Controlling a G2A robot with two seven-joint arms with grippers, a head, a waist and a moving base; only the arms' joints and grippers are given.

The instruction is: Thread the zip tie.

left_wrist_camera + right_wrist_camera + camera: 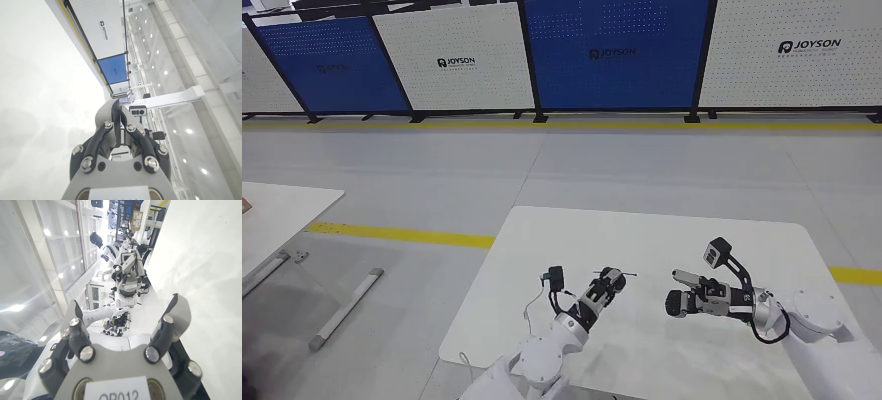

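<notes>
My left gripper point(613, 278) hovers over the white table point(662, 235), shut on a thin black zip tie point(628, 274) whose short end sticks out toward the right arm. In the left wrist view the two fingers of that gripper point(119, 103) are pressed together with the dark toothed strip of the zip tie point(122, 116) between them. My right gripper point(673, 303) is a short gap to the right of it, pointing at it. Its jaws stand wide open with nothing between them point(125, 303). The left gripper point(128, 275) appears farther off, straight ahead of the right one.
The table's front edge runs close below both arms, with bare tabletop behind them. A second white table point(282, 210) stands off to the left, across a floor gap. Blue and white pegboard panels point(617, 50) line the back.
</notes>
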